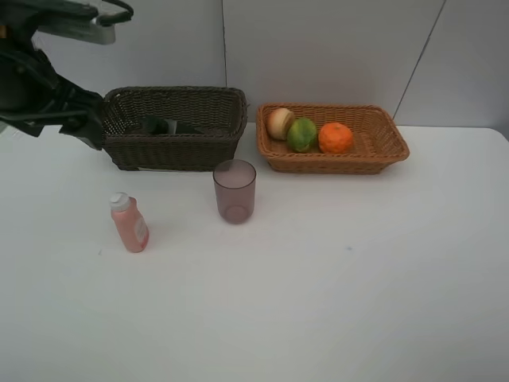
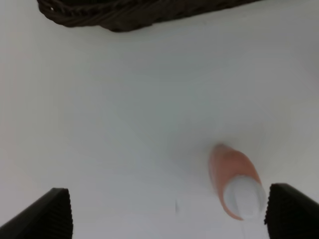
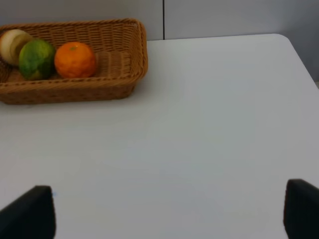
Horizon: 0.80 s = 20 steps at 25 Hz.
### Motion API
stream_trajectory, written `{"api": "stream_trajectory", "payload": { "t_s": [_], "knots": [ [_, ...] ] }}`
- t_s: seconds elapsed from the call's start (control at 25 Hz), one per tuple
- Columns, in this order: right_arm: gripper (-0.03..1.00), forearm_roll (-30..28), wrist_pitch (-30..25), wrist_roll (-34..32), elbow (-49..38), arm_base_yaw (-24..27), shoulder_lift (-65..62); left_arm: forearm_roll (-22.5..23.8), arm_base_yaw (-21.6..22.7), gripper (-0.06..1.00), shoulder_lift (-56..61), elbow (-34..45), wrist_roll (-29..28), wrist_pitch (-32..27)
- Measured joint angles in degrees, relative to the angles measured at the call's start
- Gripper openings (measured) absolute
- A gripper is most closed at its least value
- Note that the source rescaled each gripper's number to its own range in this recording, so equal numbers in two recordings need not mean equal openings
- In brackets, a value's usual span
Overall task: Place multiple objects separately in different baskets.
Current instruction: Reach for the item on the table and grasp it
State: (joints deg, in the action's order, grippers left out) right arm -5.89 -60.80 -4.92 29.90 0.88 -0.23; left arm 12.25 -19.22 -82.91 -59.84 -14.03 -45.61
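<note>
Overhead and wrist views of the table (image 1: 358, 302). A pink bottle (image 1: 129, 224) with a white cap stands upright on the bare surface, out in front of the left end of the dark basket (image 1: 175, 147) and well apart from it. A purplish see-through cup (image 1: 235, 191) stands upright to the bottle's right, just in front of the dark basket's right end and not touching it.

A dark bottle (image 1: 163, 125) lies inside the dark basket, its outline hard to make out against the weave. The light basket (image 1: 374, 147) sits beside the dark one on its right, with a narrow gap between them. It holds three fruits in a row at its left end: a round fruit (image 1: 279, 123), a mango (image 1: 301, 134) and an orange (image 1: 336, 138), each touching the next.

The left gripper (image 2: 169, 214) is spread wide over the table and holds nothing. In the left wrist view the pink bottle (image 2: 234, 181) appears cap-first just inside one fingertip (image 2: 291, 211). The left arm (image 1: 48, 95) hangs by the left end of the dark basket.

The right gripper (image 3: 167, 211) is likewise spread and empty, above bare table well apart from the light basket (image 3: 75, 87).
</note>
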Motion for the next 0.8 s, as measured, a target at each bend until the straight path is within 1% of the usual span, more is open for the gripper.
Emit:
{"api": "stream_trajectory", "payload": {
  "t_s": [0.2, 0.4, 0.56, 0.8],
  "knots": [
    [0.98, 0.0, 0.0, 0.0, 0.0, 0.0, 0.0, -2.4, -1.0, 1.00, -5.5, 0.0, -2.1, -0.1],
    [0.98, 0.0, 0.0, 0.0, 0.0, 0.0, 0.0, -2.8, -1.8, 1.00, -9.0, 0.0, -5.5, 0.0],
    [0.98, 0.0, 0.0, 0.0, 0.0, 0.0, 0.0, -3.7, -3.0, 1.00, -11.2, 0.0, -7.9, 1.4],
    [0.98, 0.0, 0.0, 0.0, 0.0, 0.0, 0.0, -5.4, -3.0, 1.00, -13.3, 0.2, -10.3, 3.7]
  ]
}}
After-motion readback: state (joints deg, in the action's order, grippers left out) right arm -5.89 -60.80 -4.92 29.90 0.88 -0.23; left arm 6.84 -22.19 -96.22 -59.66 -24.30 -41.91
